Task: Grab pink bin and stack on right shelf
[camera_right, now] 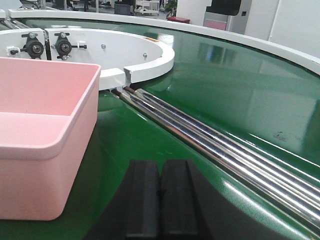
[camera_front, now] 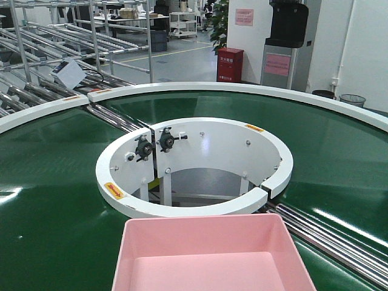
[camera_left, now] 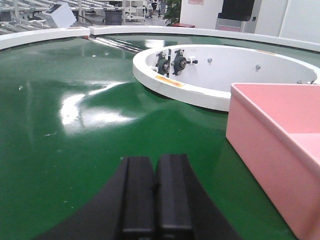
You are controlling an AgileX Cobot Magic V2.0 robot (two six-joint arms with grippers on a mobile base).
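The pink bin (camera_front: 209, 257) sits on the green conveyor belt (camera_front: 54, 182) at the near edge of the front view, empty, just in front of the white inner ring. It shows at the right of the left wrist view (camera_left: 280, 145) and at the left of the right wrist view (camera_right: 40, 130). My left gripper (camera_left: 156, 165) is shut and empty, low over the belt to the left of the bin. My right gripper (camera_right: 160, 167) is shut and empty, low over the belt to the right of the bin. The right shelf is out of view.
A white inner ring (camera_front: 194, 173) with two bearing blocks stands behind the bin. Steel rollers (camera_right: 210, 142) cross the belt to the right of the bin. A white outer rim (camera_front: 242, 91) bounds the belt. Racks (camera_front: 54, 54) stand at the back left.
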